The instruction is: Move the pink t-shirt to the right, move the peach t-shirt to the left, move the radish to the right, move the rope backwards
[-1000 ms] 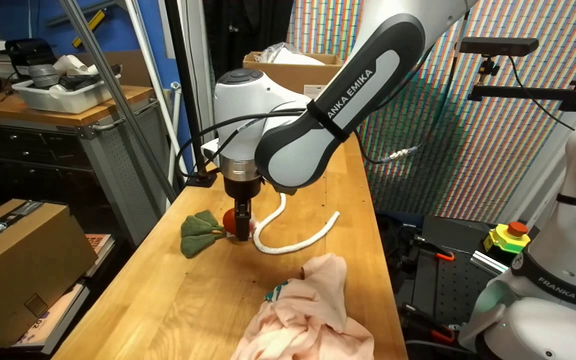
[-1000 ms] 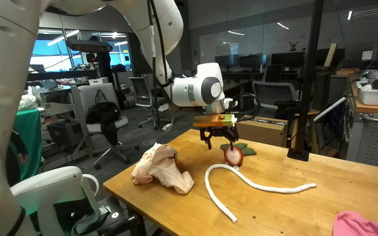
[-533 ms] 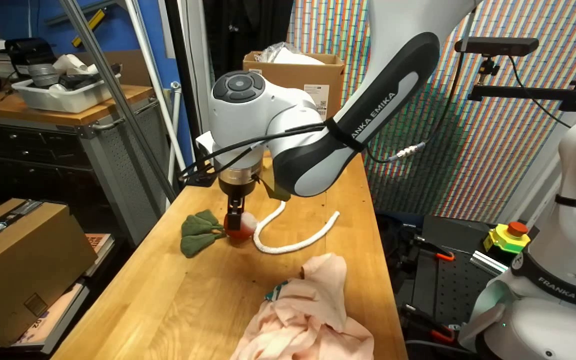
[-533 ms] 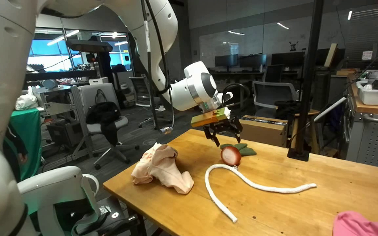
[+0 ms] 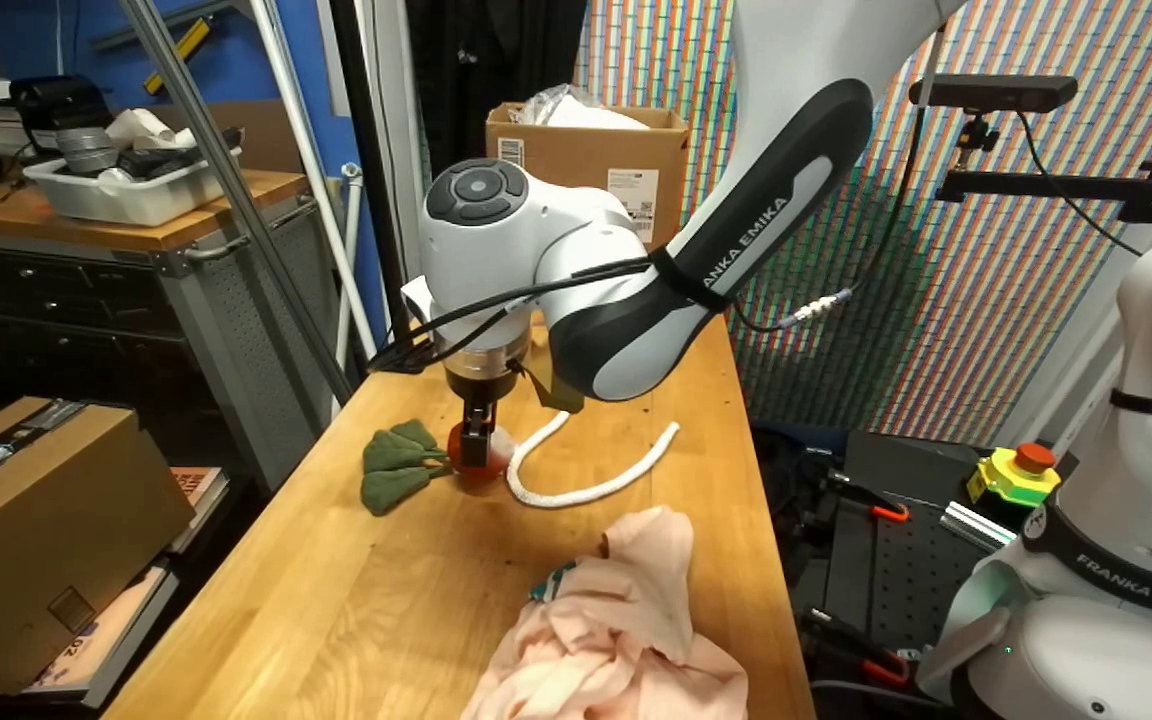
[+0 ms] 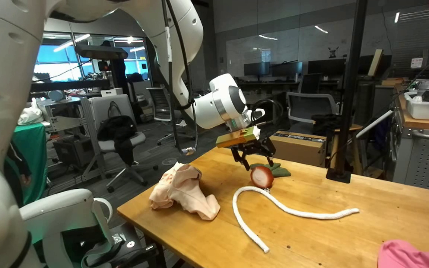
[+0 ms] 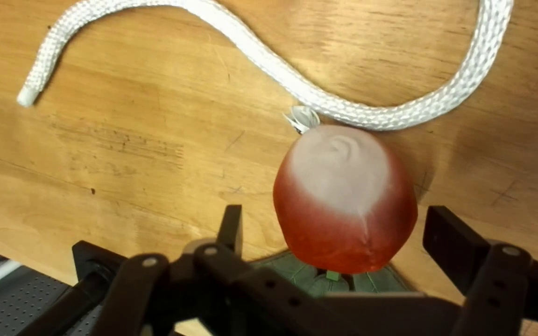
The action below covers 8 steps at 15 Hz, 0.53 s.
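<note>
One gripper [image 6: 259, 166] hangs just above one red radish [image 6: 262, 177], its two jaws spread apart. From the radish in an exterior view: one white rope [image 6: 311, 214] curves just beside it at six o'clock, one crumpled peach t-shirt [image 6: 184, 192] lies at nine, one pink t-shirt [image 6: 412, 257], partly out of view, lies well apart at four. All four rest on one wooden table [image 6: 385, 212].

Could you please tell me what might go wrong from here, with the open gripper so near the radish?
Closing the gripper might nudge or roll the radish: in the wrist view, it looks nearer the finger on the picture's right than the opposite one.
The rope lies right by the radish's pale end (touching or not is hard to tell), so a sideways push could shift both.
</note>
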{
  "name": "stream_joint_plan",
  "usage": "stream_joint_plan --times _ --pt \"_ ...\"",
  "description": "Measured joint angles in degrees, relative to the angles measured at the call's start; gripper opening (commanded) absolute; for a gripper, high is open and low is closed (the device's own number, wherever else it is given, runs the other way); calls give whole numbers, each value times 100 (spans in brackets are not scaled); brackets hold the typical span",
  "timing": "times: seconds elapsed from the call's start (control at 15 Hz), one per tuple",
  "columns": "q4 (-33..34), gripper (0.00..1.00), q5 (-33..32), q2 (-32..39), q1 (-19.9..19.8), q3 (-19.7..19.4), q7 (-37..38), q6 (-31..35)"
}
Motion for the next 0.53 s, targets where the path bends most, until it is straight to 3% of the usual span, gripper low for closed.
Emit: stream_joint_plan --times 0.53 --pt "23 100 327 155 -333 103 -61 70"
